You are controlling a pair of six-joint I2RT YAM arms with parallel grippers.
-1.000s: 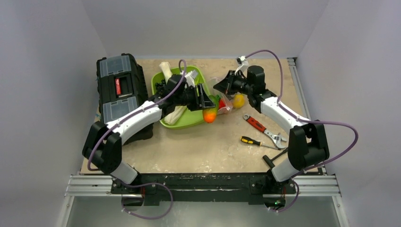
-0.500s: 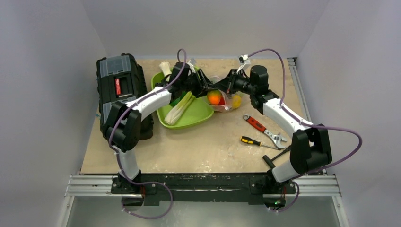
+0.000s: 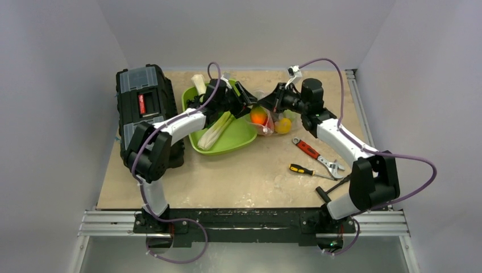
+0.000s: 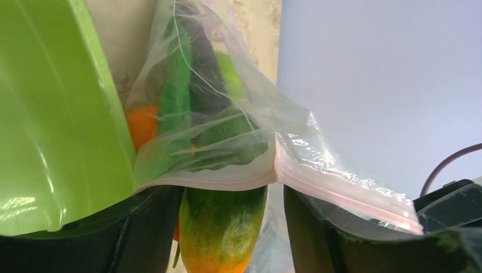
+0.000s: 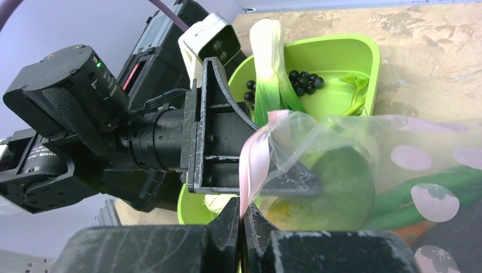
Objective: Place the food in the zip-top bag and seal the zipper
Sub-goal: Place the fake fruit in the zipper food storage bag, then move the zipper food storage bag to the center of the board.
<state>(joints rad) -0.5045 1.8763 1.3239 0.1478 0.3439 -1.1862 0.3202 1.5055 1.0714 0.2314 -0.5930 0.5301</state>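
The clear zip-top bag [image 3: 269,118] lies right of the green tray, holding an orange [image 3: 258,116], a yellow piece [image 3: 282,125] and green pieces [image 4: 176,91]. My right gripper [image 5: 243,207] is shut on the pink zipper strip [image 5: 254,162] and holds the bag's mouth up; from above it [image 3: 273,104] is at the bag's back edge. My left gripper [image 4: 227,196] is open at the bag's mouth [image 3: 245,101]. A green-and-orange fruit [image 4: 221,233] sits between its fingers, against the left one and apart from the right one. The zipper [image 4: 227,183] crosses just above it.
The green tray [image 3: 227,142] holds a leek [image 3: 215,133] and dark berries [image 5: 301,82]. A black toolbox [image 3: 145,108] stands at the left. A red-handled wrench [image 3: 315,154] and a screwdriver [image 3: 304,169] lie right of centre.
My left arm swung from the tray's front edge to the bag's mouth, carrying the green-and-orange fruit. The right gripper and bag shifted slightly and the bag's mouth is held up.
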